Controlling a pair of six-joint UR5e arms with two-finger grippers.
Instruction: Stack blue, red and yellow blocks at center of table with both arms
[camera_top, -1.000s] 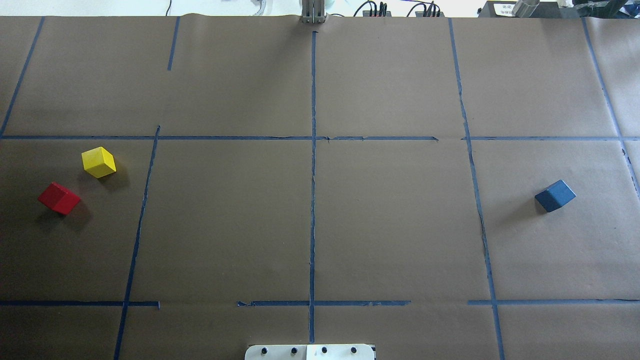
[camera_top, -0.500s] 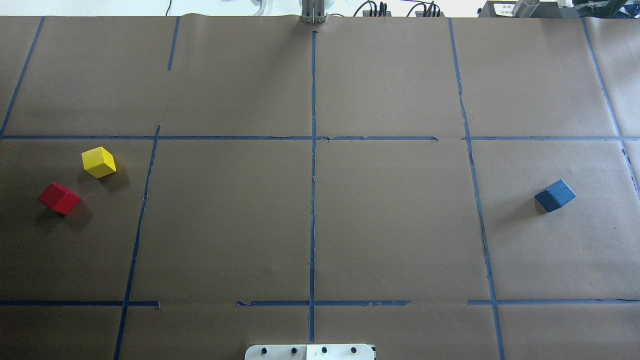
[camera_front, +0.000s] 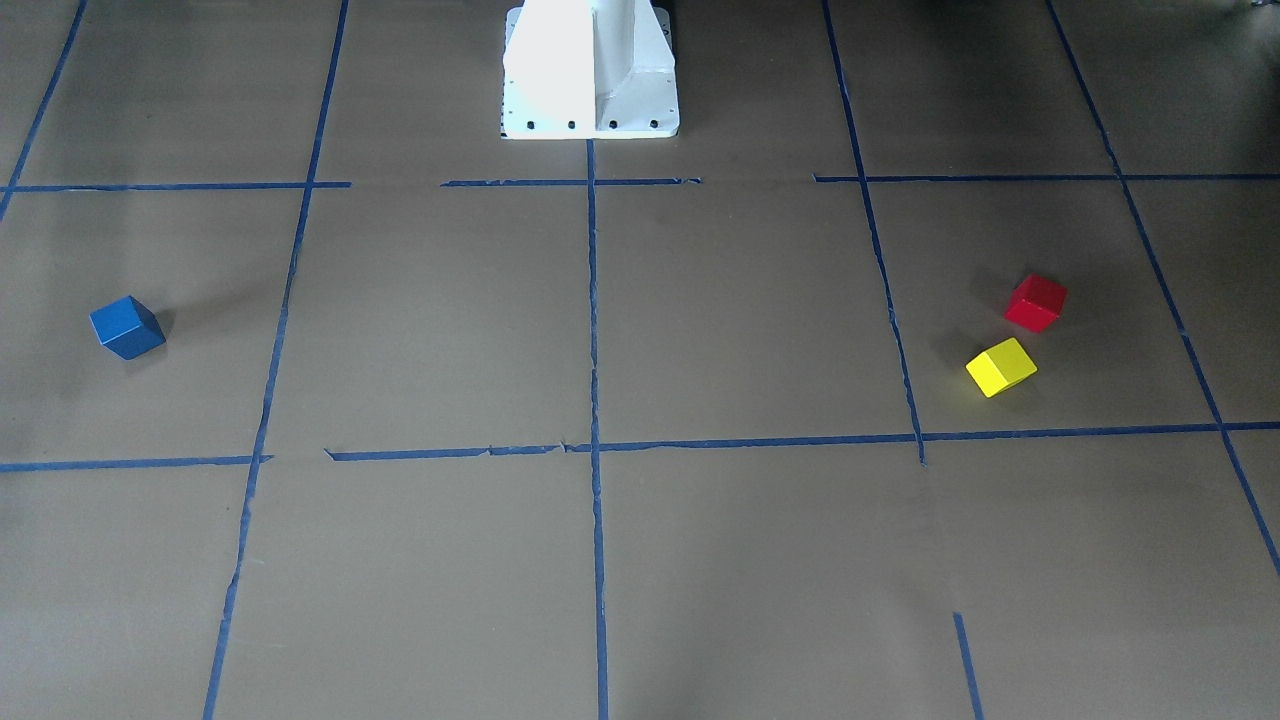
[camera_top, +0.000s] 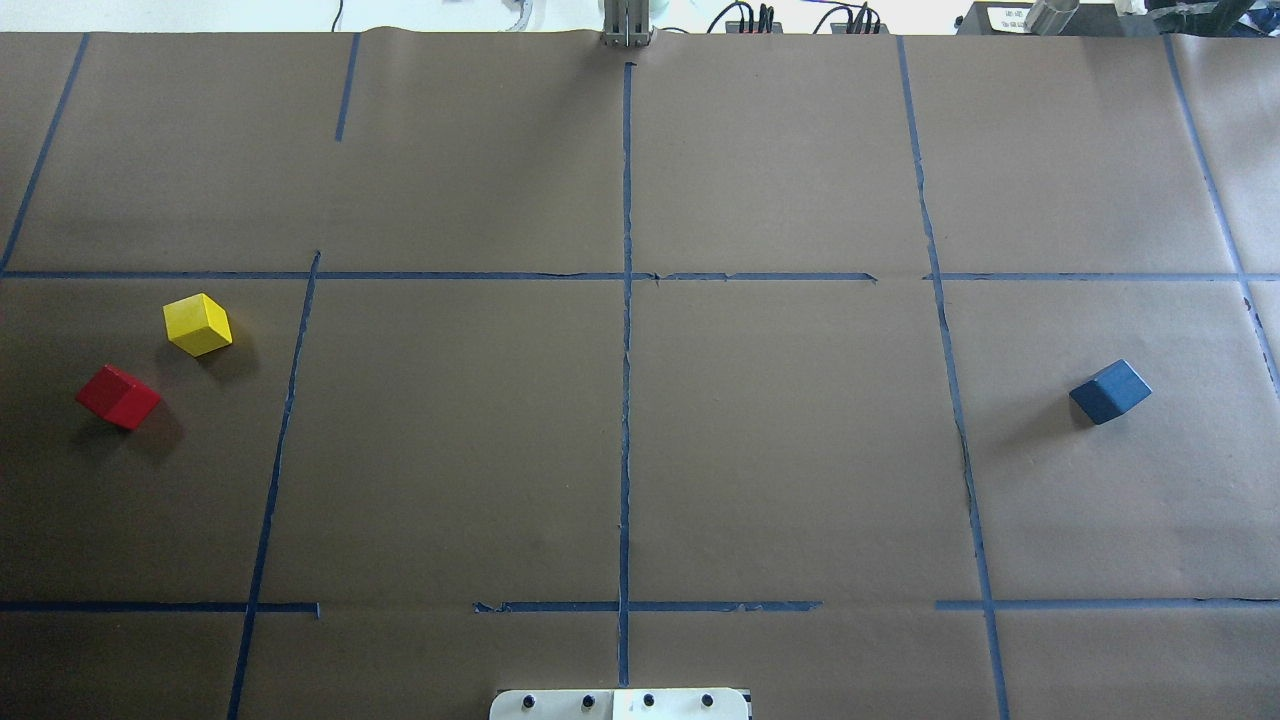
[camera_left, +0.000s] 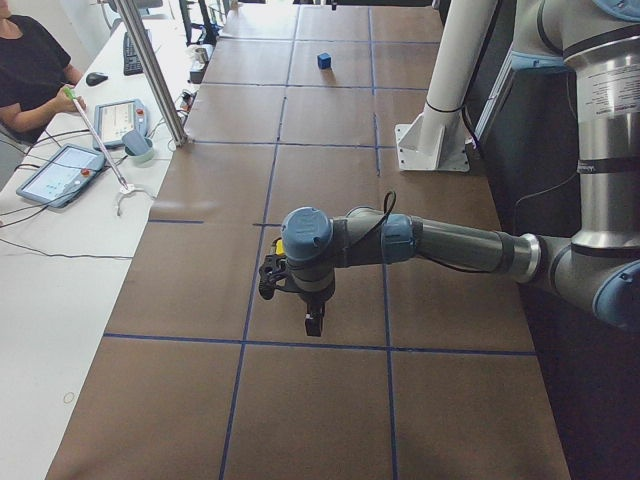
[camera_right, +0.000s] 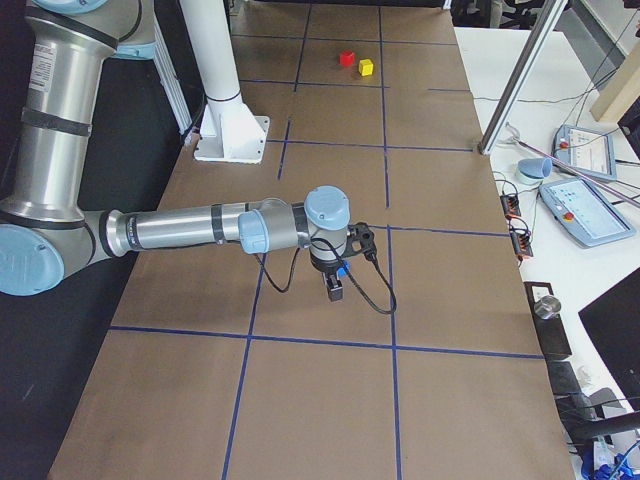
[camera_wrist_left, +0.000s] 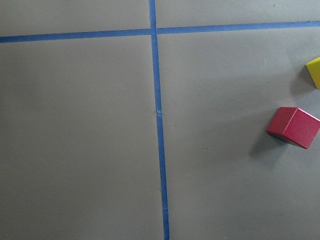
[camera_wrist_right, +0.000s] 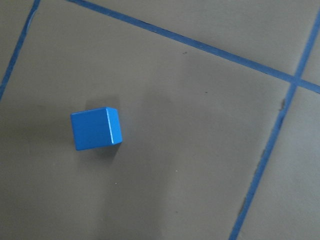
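- The big brown table (camera_top: 800, 450) is lying flat, and blue tape lines (camera_top: 626, 400) are cutting it into boxes.
- The left arm (camera_left: 450, 243) is reaching out low over the table, on the left side of the white base (camera_front: 590, 70).
- The right arm (camera_right: 190, 232) is reaching out the same way on the right side of the white base.
- The white base is standing at the table's edge, right on the middle tape line.
- The left gripper (camera_left: 313, 322) is pointing straight down and hanging above the table, apart from every block. It is showing only from the side, so I cannot tell how wide it is.
- The right gripper (camera_right: 335, 290) is also pointing down and hanging above the table, touching nothing. I cannot tell how wide it is either.
- The blue block (camera_top: 1110, 391) is sitting flat, far out to the right of the white base. It is a cube with no long side, and it is turned slantwise to the tape.
- The red block (camera_top: 118, 397) is sitting flat, far out to the left of the white base, also turned slantwise.
- The yellow block (camera_top: 197, 324) is sitting near the red block, not touching it, a bit farther forward from the white base. It is turned slantwise too.
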